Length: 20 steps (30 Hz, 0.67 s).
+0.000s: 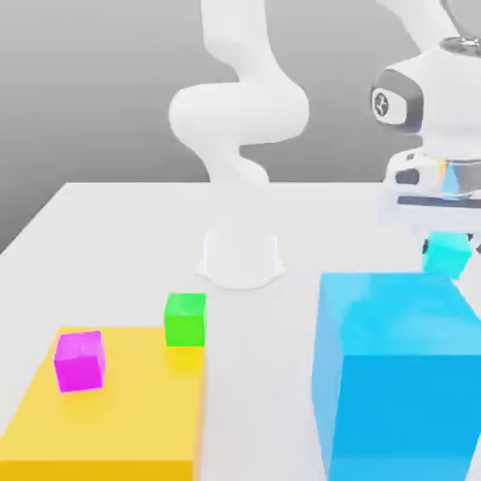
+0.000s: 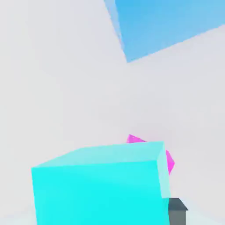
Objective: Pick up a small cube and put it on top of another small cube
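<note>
Plain grey wall, white tabletop.

In the exterior view, the slab bears one cube toward its left and a second cube at its back right corner, with the large block to its right, the arm's base behind it on the tabletop, and the third cube back and well right, in the gripper.

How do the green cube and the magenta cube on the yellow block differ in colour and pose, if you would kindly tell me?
The green cube is green, while the magenta cube is a pinkish purple. The green cube sits at the edge of the yellow block, whereas the magenta cube sits in from that edge, turned slightly. Both are small, plain cubes.
</note>
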Available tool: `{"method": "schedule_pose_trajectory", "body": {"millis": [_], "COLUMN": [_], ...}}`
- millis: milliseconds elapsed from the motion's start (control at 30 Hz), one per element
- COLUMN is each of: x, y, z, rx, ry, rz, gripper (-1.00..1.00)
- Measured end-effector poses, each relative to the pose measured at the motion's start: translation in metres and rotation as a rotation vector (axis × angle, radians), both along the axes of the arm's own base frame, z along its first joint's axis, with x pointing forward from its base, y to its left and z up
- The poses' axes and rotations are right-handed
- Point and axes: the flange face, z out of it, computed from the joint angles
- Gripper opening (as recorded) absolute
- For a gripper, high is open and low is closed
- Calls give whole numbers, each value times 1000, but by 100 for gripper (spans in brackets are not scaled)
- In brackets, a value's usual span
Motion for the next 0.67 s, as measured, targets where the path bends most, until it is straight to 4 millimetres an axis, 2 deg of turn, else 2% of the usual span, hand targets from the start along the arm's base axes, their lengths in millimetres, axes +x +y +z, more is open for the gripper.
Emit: {"method": "schedule_pose_trajectory", "body": {"millis": [100,467,667], "x": [-12,-5,-10], "y": [-1,-6,-3], "z": [-21,-64,-81], "rx": [-57,-127,-98], "ry": [-36,-56,-51], "rz": [67,68,78], "gripper": [-100,-100,-100]}}
